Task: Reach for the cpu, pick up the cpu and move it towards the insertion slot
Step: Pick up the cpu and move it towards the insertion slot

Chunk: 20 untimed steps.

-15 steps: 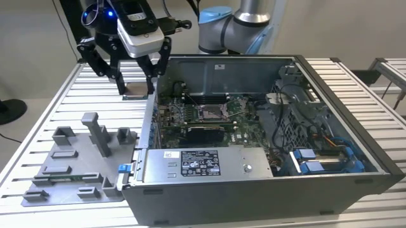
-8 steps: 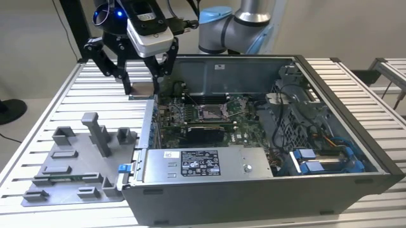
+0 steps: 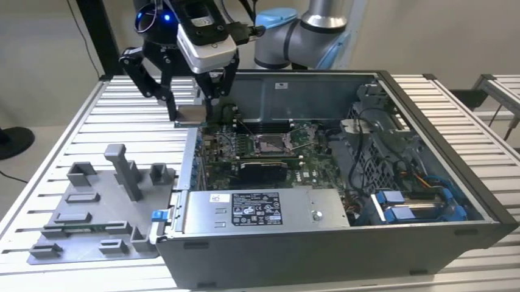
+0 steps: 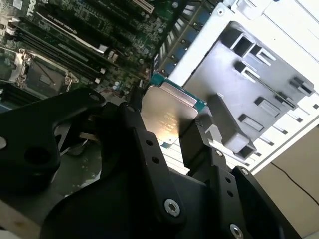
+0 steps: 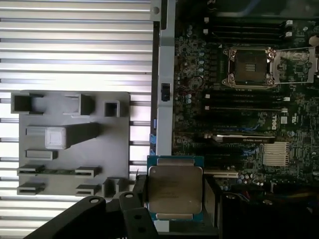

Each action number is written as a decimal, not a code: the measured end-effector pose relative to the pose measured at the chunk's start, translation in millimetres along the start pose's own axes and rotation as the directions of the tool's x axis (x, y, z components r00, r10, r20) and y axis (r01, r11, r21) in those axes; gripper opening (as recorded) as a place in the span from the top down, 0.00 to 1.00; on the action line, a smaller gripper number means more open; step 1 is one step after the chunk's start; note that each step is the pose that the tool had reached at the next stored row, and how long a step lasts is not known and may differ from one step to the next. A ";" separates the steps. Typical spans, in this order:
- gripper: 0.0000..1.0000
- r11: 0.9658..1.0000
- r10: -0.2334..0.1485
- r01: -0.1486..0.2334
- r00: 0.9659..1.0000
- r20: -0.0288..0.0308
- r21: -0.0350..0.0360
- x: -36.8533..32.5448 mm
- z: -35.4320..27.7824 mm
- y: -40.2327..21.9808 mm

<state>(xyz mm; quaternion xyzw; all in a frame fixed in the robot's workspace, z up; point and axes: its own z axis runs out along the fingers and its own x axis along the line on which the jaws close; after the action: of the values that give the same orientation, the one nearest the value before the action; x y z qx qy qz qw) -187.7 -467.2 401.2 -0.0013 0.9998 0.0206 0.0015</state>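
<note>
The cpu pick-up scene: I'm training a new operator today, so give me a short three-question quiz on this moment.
1. True or false: the gripper holds the cpu in the air.
2. In the exterior view, the cpu hangs over: A) the grey fixture plate; B) the wall of the computer case on the exterior view's left; C) the insertion slot.
3. Fill in: the insertion slot sits on the green ____ inside the case.

Key: 1 true; 2 B; 3 circuit board.
</note>
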 end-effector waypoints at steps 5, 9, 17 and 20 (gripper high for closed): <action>1.00 1.000 0.000 0.000 1.000 0.000 0.000 -7.9 0.0 0.0; 1.00 1.000 0.000 0.000 1.000 0.000 0.000 -14.3 0.1 0.0; 1.00 1.000 0.000 0.000 1.000 0.000 0.000 -27.0 0.1 -0.1; 1.00 1.000 0.000 0.000 1.000 0.000 0.000 -31.7 0.1 -0.1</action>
<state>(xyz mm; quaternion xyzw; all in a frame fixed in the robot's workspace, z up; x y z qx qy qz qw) -156.1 -467.2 401.1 -0.0013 0.9998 0.0206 0.0015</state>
